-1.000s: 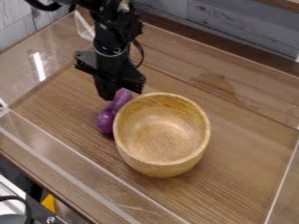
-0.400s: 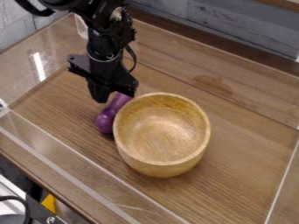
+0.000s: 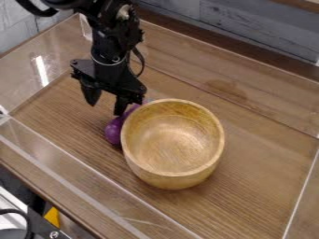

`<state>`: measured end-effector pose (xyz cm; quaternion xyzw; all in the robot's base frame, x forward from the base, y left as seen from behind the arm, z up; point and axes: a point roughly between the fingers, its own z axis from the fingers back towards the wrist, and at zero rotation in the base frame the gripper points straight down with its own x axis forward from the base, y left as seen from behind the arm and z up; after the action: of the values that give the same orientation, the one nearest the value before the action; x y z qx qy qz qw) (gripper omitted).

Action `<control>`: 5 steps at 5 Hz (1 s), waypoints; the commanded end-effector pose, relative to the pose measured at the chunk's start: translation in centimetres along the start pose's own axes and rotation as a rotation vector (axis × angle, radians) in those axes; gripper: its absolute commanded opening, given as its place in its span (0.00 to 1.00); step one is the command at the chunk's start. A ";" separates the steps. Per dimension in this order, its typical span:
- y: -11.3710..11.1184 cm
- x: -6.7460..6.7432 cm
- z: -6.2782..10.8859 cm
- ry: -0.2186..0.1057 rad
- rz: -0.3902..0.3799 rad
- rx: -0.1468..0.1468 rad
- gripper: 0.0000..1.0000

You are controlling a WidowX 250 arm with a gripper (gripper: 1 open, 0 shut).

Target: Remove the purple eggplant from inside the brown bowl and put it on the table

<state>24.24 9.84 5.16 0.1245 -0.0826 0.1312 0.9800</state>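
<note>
My gripper [image 3: 110, 97] stands spread wide and empty over the purple eggplant [image 3: 115, 132], which lies on the table [image 3: 249, 103] against the brown bowl [image 3: 174, 142]'s left wall, so it cannot roll right.

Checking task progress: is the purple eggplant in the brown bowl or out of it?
Out. The purple eggplant lies on the table against the brown bowl's outer left side; the bowl is empty.

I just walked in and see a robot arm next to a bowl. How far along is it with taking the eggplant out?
Nearly finished, it seems. Done: the bowl is empty, and the eggplant lies on the table, against the bowl's left side. In hand: nothing; the gripper is open just above the eggplant and no longer grips it. Left: probably only pulling the arm away.
</note>
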 end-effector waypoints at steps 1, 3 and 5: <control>0.5 1.4 1.8 -0.058 0.029 -0.013 1.00; 0.1 1.5 2.1 -0.048 0.043 -0.034 1.00; -0.2 1.6 2.4 -0.040 0.053 -0.053 1.00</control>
<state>24.67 9.08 6.13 0.0948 -0.0783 0.1487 0.9812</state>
